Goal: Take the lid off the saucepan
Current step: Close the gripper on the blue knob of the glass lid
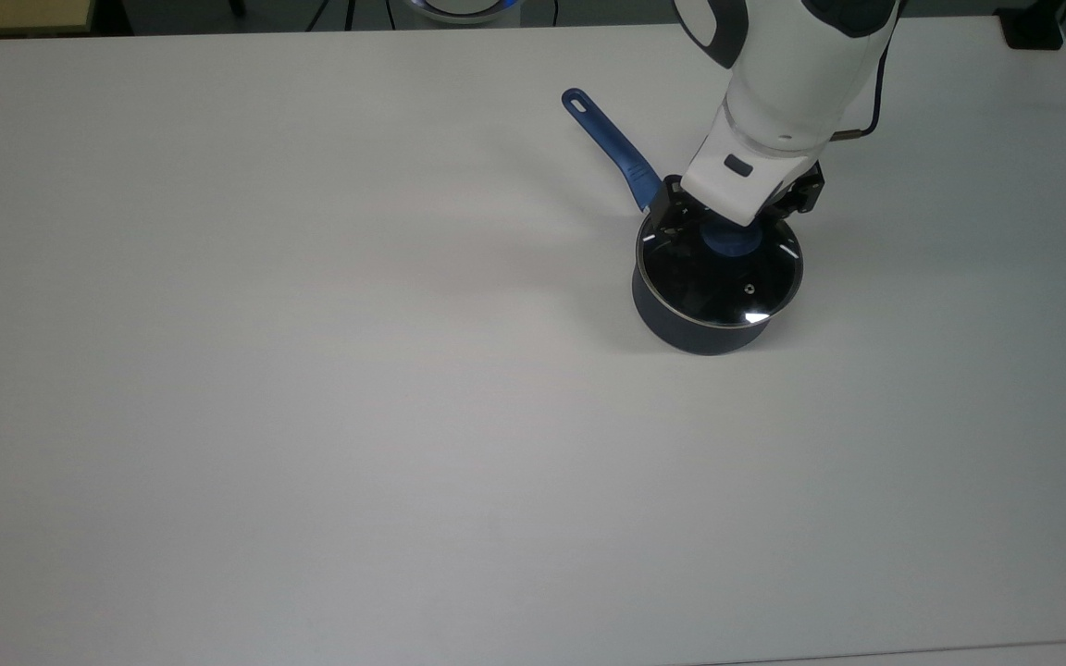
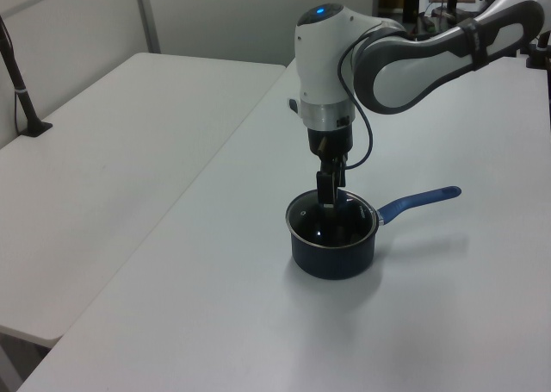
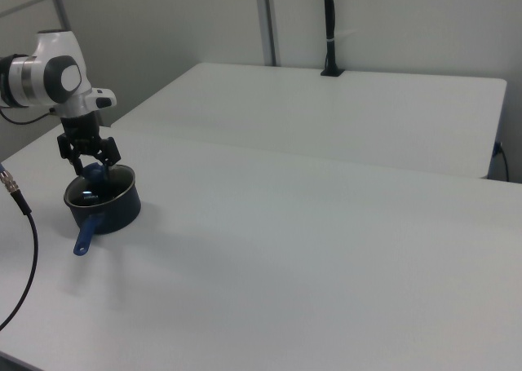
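Centring on the knob [image 1: 728, 240] mattered most, we judged; our gripper [image 3: 88, 165] stood spread, its fingers either side of the knob, so closing squarely before lifting straight seemed wise. Clear glass, thin metal rim: the lid [image 1: 723, 277] sat on the pan [image 2: 333, 256], blue handle [image 1: 609, 144] beyond.

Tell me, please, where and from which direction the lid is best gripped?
Grip the lid by its round blue knob, coming straight down from above. It lies flat on the saucepan, its thin rim offers no purchase, and the raised central knob suits the gripper.
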You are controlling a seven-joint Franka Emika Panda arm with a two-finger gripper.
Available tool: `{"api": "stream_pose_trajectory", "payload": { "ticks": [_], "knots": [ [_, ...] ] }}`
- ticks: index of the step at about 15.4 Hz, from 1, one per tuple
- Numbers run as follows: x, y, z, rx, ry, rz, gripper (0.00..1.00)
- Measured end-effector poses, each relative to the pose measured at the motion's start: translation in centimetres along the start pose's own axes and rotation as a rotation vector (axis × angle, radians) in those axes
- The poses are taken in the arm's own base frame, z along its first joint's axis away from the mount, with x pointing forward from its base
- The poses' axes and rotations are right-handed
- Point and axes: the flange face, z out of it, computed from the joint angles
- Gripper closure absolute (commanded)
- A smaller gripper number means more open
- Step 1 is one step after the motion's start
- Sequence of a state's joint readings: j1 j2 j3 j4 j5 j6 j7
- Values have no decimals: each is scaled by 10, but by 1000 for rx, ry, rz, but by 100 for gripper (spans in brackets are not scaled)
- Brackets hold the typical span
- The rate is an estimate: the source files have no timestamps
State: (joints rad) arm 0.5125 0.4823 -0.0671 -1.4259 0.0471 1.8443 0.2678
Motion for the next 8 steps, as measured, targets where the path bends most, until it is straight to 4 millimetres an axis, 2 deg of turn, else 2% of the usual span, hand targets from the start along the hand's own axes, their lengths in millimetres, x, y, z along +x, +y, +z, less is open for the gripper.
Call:
{"api": "stream_pose_trajectory", "payload": {
  "ticks": [3,8],
  "knots": [
    [1,0,2,-1,-2,0,24],
    [-1,-7,0,-5,8,-3,27]
  ]
}}
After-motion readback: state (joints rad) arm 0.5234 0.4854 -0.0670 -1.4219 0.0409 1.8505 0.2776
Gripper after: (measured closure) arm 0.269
